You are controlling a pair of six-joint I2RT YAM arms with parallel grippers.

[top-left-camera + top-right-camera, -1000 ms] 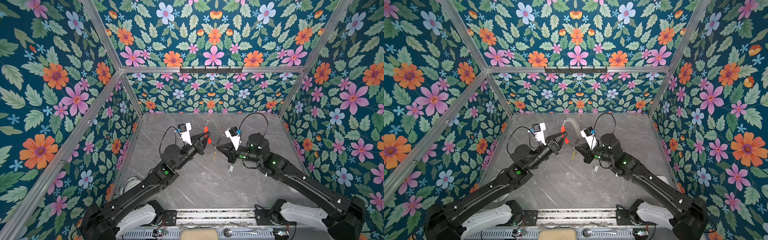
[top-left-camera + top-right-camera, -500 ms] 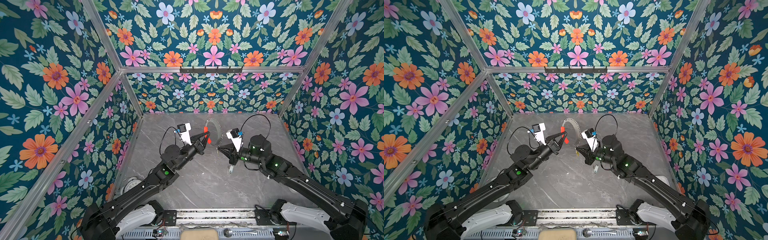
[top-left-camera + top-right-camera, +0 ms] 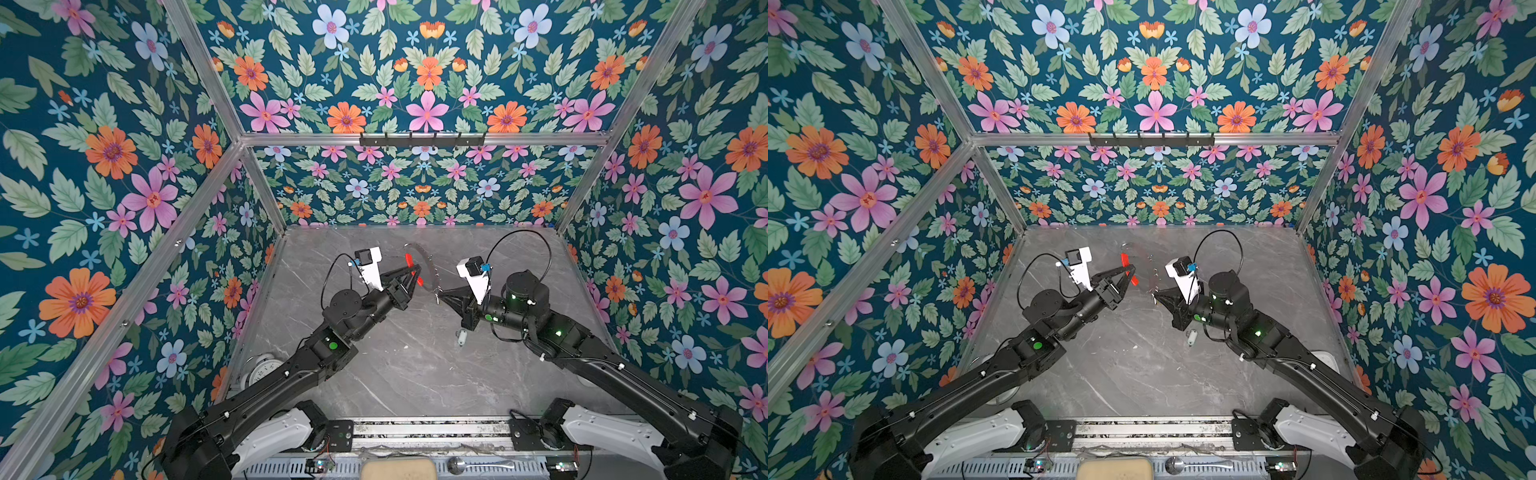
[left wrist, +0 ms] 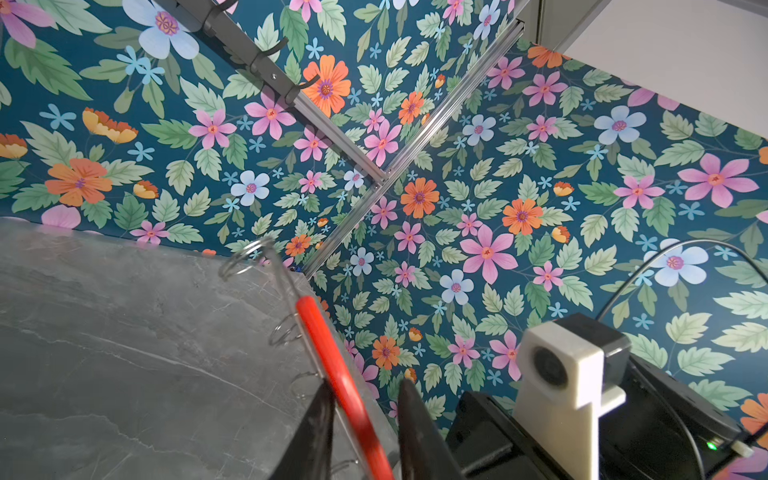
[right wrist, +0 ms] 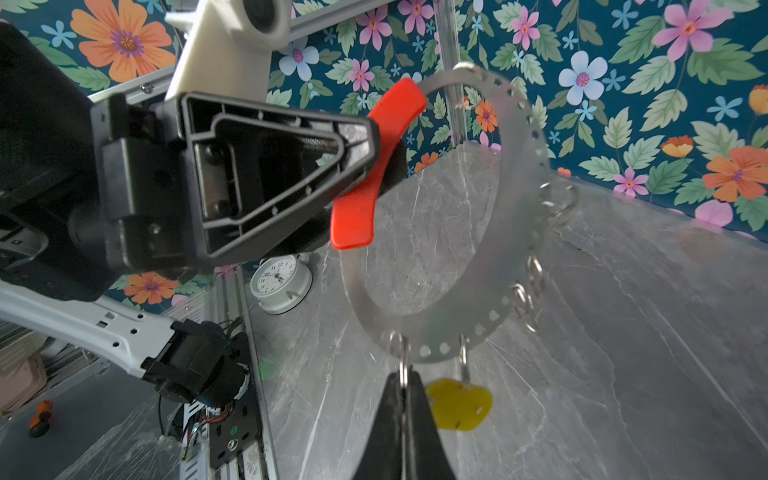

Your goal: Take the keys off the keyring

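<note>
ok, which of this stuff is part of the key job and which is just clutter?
Job: keyring, yellow-tag key, pale-tag key on the table, left gripper open astride the red section, right gripper pinching a split ring.
Lying about: clock, spoon, hook rail.

No legible text, clock [image 5: 281,282] numerals seemingly blurred

Dull metal, bright plastic, stone-look top.
Thin matt grey sheet metal for the keyring [image 5: 523,187], punched with holes along its rim; smooth, glossy plastic on its red section [image 5: 353,218]; shiny steel wire in the split rings [image 5: 535,270]; smooth plastic for the yellow tag [image 5: 457,405]; beneath, grey marble-look tabletop [image 5: 623,332], smooth, faintly scratched, softly reflective.
</note>
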